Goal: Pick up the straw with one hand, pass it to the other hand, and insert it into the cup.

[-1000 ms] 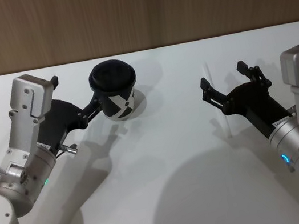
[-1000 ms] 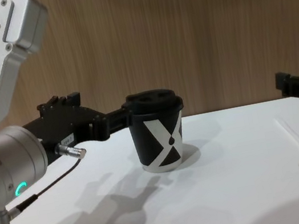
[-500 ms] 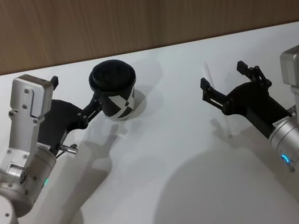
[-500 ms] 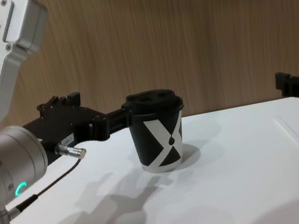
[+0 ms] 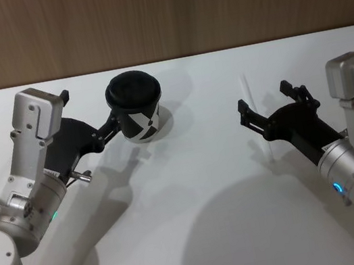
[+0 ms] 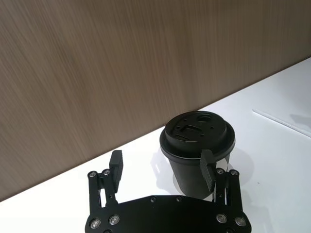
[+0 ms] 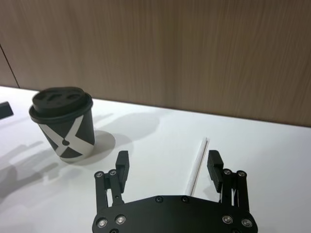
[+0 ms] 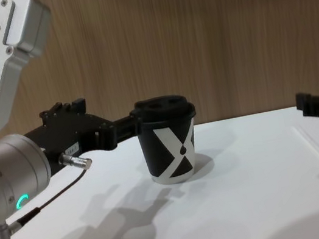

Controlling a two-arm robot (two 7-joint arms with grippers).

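Matt paper cup (image 5: 141, 123), plastic lid (image 5: 132, 91), smooth white table (image 5: 210, 202), wood-grained wall (image 5: 209, 3).

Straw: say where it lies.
In the head view the straw lies flat on the table at the robot's right, beneath the open right end effector, far from the cup.

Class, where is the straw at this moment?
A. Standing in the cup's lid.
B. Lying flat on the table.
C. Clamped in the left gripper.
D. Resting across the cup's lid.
B: the straw lies flat on the table, ahead of the open right gripper, which is not touching it.
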